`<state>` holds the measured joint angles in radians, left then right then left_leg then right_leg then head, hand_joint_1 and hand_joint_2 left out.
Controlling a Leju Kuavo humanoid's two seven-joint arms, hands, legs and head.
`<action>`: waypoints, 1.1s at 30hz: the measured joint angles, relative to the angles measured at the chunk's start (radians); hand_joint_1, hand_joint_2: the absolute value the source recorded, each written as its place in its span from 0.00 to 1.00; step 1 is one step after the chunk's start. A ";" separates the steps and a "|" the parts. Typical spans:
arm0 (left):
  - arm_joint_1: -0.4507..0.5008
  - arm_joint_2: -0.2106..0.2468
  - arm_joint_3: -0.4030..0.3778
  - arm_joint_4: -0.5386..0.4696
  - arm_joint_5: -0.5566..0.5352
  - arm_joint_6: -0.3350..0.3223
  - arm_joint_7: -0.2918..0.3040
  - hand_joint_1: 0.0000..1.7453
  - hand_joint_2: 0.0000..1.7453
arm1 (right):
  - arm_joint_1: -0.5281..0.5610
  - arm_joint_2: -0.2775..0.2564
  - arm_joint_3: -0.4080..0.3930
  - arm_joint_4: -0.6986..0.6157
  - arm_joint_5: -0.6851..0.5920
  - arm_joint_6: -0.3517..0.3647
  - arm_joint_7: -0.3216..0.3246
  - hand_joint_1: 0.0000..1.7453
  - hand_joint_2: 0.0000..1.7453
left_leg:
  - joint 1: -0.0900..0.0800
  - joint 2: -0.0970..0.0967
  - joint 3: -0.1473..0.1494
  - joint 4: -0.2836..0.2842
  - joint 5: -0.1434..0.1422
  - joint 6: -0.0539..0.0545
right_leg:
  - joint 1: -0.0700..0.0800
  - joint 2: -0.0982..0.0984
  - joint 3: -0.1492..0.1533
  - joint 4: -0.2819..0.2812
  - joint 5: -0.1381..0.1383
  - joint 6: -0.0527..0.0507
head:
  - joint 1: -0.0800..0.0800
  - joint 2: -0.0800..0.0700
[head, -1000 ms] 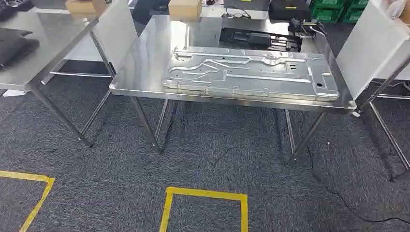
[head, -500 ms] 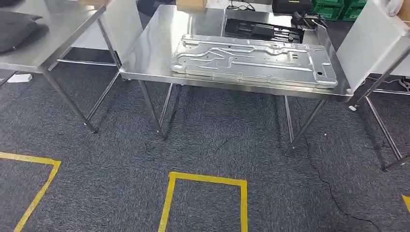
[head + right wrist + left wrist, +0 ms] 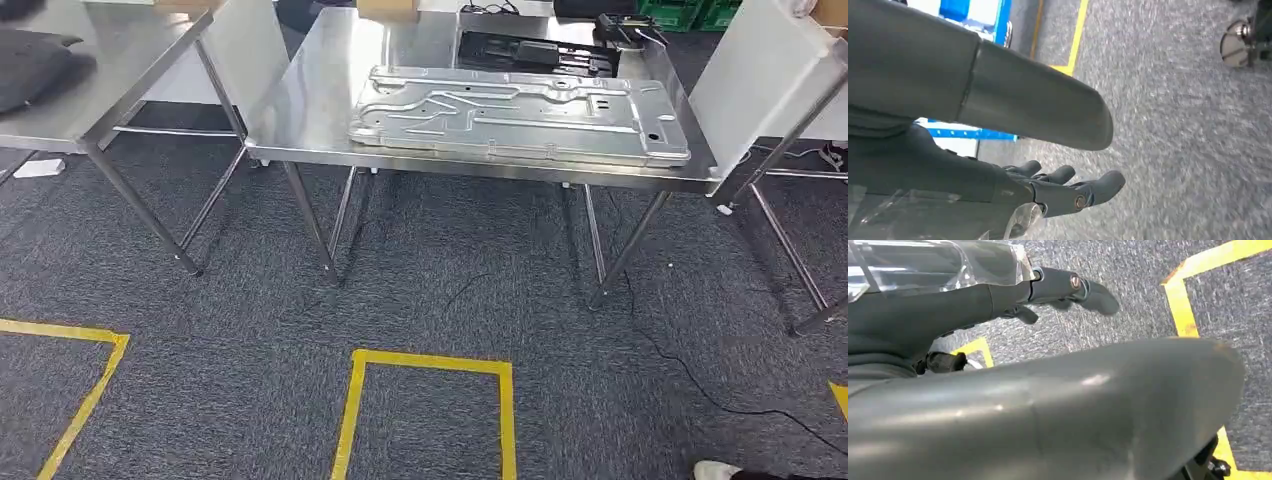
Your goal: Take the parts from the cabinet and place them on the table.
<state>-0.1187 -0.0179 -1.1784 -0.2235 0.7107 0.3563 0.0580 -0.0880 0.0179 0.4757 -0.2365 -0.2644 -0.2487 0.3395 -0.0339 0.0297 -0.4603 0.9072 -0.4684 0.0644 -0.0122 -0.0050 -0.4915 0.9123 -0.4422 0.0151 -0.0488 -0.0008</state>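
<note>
Carpet [image 3: 450, 300]: dark grey, covering the whole floor; yellow tape outlines [image 3: 430, 370] marked on it near the robot.

Surface [image 3: 320, 110]: stainless steel, on slim metal legs, standing ahead of the robot. White side panels rise at its left and right ends. A second steel surface [image 3: 100, 90] stands to its left, apart from it, with a dark cushion-like item [image 3: 35, 65] on top.

Part [image 3: 520, 115]: one large pressed sheet-metal panel, silver, with raised ribs and small holes. It lies flat on the middle surface, nearer the front edge and toward the right end, wholly supported.

Black tray [image 3: 530, 52]: flat, lying behind the part on the same surface. A cardboard box [image 3: 385, 8] sits at the far edge.

Cable [image 3: 720, 400]: thin, black, trailing over the carpet at right.

Left hand [image 3: 1068, 290]: seen in the left wrist view above the carpet, dark fingers extended and apart, holding nothing.

Right hand [image 3: 1068, 187]: seen in the right wrist view above the carpet, fingers stretched out and slightly spread, holding nothing.

Shoe tip [image 3: 715, 470]: a person's, white, at the lower right corner of the head view.
</note>
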 joint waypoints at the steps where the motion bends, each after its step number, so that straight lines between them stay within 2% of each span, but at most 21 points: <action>1: -0.001 0.000 0.000 0.000 0.000 0.000 0.000 0.00 0.00 | 0.000 0.000 -0.002 0.000 -0.003 0.000 0.000 0.00 0.00 | 0.002 -0.012 -0.012 0.037 -0.028 -0.011 | -0.001 0.005 -0.001 0.000 0.001 -0.002 | -0.004 0.000; 4: 0.001 0.000 0.000 0.000 0.001 0.000 0.000 0.00 0.00 | 0.000 -0.001 -0.011 0.001 -0.008 0.005 0.000 0.00 0.00 | 0.027 -0.017 -0.131 0.291 -0.146 -0.034 | -0.002 0.017 -0.008 0.000 0.004 -0.006 | -0.004 0.000; 5: 0.003 0.000 0.000 0.000 0.000 0.000 0.000 0.00 0.00 | 0.003 -0.001 -0.013 0.002 -0.008 0.005 0.000 0.00 0.00 | 0.033 -0.017 -0.160 0.352 -0.157 -0.039 | -0.002 0.024 -0.008 0.001 0.005 -0.005 | -0.003 0.000; 6: 0.004 0.000 0.000 0.000 0.000 0.000 0.000 0.00 0.00 | 0.003 -0.001 -0.014 0.004 -0.008 0.005 0.000 0.00 0.00 | 0.037 -0.018 -0.167 0.359 -0.147 -0.042 | -0.004 0.031 -0.007 0.001 0.005 -0.004 | -0.004 0.000; 7: 0.004 0.000 0.000 0.000 0.000 0.000 0.000 0.00 0.00 | 0.003 -0.001 -0.015 0.005 -0.009 0.005 0.000 0.00 0.00 | 0.041 -0.018 -0.158 0.332 -0.124 -0.045 | -0.005 0.039 -0.006 0.001 0.005 -0.004 | -0.003 0.000; 8: 0.003 0.000 0.000 0.000 -0.002 0.000 0.000 0.00 0.00 | 0.004 -0.001 -0.016 0.005 -0.010 0.005 0.000 0.00 0.00 | 0.045 -0.020 -0.121 0.253 -0.072 -0.047 | -0.007 0.050 -0.004 0.001 0.006 -0.001 | -0.003 0.000; 9: 0.002 0.000 0.000 0.000 -0.002 0.000 0.000 0.00 0.00 | 0.003 0.000 -0.017 0.005 -0.010 0.005 0.000 0.00 0.00 | 0.049 -0.026 -0.065 0.123 -0.007 -0.050 | -0.011 0.064 -0.002 0.002 0.006 0.003 | -0.003 0.000; 10: 0.001 0.000 0.000 0.000 -0.002 0.000 0.000 0.00 0.00 | 0.001 0.000 -0.018 0.005 -0.009 0.005 0.000 0.00 0.00 | 0.053 -0.047 -0.025 0.029 0.028 -0.051 | -0.013 0.074 -0.001 0.002 0.006 0.010 | -0.004 0.000; 11: 0.001 -0.001 0.000 0.000 -0.002 0.000 0.000 0.00 0.00 | 0.000 0.000 -0.020 0.006 -0.009 0.005 0.000 0.00 0.00 | 0.051 -0.090 -0.018 0.014 0.011 -0.052 | -0.011 0.083 -0.006 0.002 0.008 0.019 | -0.004 0.000; 15: 0.001 -0.002 0.000 0.000 -0.003 0.000 -0.001 0.00 0.00 | 0.006 0.000 -0.026 0.008 -0.008 0.005 0.000 0.00 0.00 | 0.040 -0.065 -0.030 0.018 0.021 -0.025 | -0.018 0.109 -0.023 0.001 0.016 0.047 | -0.003 0.000; 16: -0.002 -0.002 0.000 0.000 -0.003 0.000 -0.002 0.00 0.00 | 0.007 -0.001 -0.027 0.011 -0.008 0.005 0.000 0.00 0.00 | 0.045 -0.053 -0.031 0.011 0.028 -0.013 | -0.021 0.094 -0.024 0.016 0.004 0.051 | -0.003 0.000; 17: -0.003 -0.002 0.000 0.000 -0.005 0.001 -0.002 0.00 0.00 | 0.006 -0.001 -0.027 0.011 -0.008 0.005 0.000 0.00 0.00 | 0.044 -0.046 -0.031 0.011 0.028 -0.007 | -0.015 0.053 -0.042 0.056 -0.026 0.050 | 0.000 0.000; 18: -0.002 -0.002 0.000 0.000 -0.005 0.002 -0.002 0.00 0.00 | 0.005 -0.001 -0.027 0.011 -0.008 0.006 0.000 0.00 0.00 | 0.041 -0.032 -0.033 0.011 0.029 0.000 | -0.013 0.029 -0.083 0.145 -0.079 0.051 | 0.000 0.000; 20: 0.003 -0.002 0.000 0.000 -0.005 0.001 -0.002 0.00 0.00 | 0.003 0.000 -0.027 0.011 -0.008 0.005 0.000 0.00 0.00 | 0.033 -0.007 -0.038 0.012 0.030 0.004 | -0.013 0.018 -0.163 0.316 -0.154 0.052 | 0.001 0.000; 22: 0.004 -0.002 0.000 0.000 -0.004 0.001 -0.002 0.00 0.00 | 0.004 0.000 -0.027 0.011 -0.008 0.005 -0.001 0.00 0.00 | 0.026 0.014 -0.040 0.012 0.030 0.005 | -0.012 0.016 -0.182 0.368 -0.160 0.049 | 0.001 0.000; 23: 0.002 -0.002 0.000 0.000 -0.003 0.001 -0.002 0.00 0.00 | 0.005 0.000 -0.027 0.011 -0.008 0.005 -0.001 0.00 0.00 | 0.024 0.026 -0.039 0.012 0.029 0.006 | -0.010 0.013 -0.148 0.311 -0.124 0.044 | 0.001 0.000; 25: 0.000 -0.002 0.000 0.000 -0.002 0.001 -0.002 0.00 0.00 | 0.005 -0.001 -0.029 0.011 -0.008 0.005 -0.001 0.00 0.00 | 0.023 0.044 -0.034 0.012 0.028 0.005 | -0.003 -0.013 -0.038 0.112 -0.034 0.031 | 0.001 0.000; 26: 0.000 -0.002 0.000 0.000 -0.002 0.001 -0.002 0.00 0.00 | 0.004 -0.001 -0.029 0.011 -0.008 0.005 -0.002 0.00 0.00 | 0.020 0.053 -0.031 0.012 0.027 0.003 | 0.004 -0.075 0.007 0.023 -0.021 0.024 | 0.001 0.000; 27: -0.001 -0.002 0.000 0.000 -0.002 0.001 -0.002 0.00 0.00 | 0.001 -0.001 -0.029 0.011 -0.008 0.005 -0.002 0.00 0.00 | 0.012 0.060 -0.033 0.017 0.024 -0.002 | 0.016 -0.088 0.009 0.011 -0.022 0.022 | 0.001 0.000; 31: -0.002 -0.004 0.000 0.000 -0.002 0.002 -0.004 0.00 0.00 | 0.004 0.000 -0.029 0.011 -0.006 0.007 0.003 0.00 0.00 | 0.013 0.098 -0.030 0.017 0.022 -0.017 | 0.011 -0.037 -0.005 0.008 -0.010 0.004 | 0.001 0.000; 33: -0.003 -0.005 0.000 0.000 -0.002 0.003 -0.007 0.00 0.00 | 0.001 0.001 -0.029 0.011 -0.006 0.008 0.003 0.00 0.00 | 0.024 0.006 -0.058 0.087 -0.035 -0.035 | 0.003 -0.020 -0.007 0.008 -0.002 -0.004 | -0.002 0.000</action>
<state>-0.1218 -0.0225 -1.1784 -0.2239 0.7092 0.3590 0.0507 -0.0865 0.0191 0.4463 -0.2255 -0.2708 -0.2411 0.3429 -0.0099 0.0357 -0.5180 0.9945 -0.5035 0.0295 -0.0095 -0.0249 -0.4990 0.9200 -0.4444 0.0114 -0.0507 -0.0008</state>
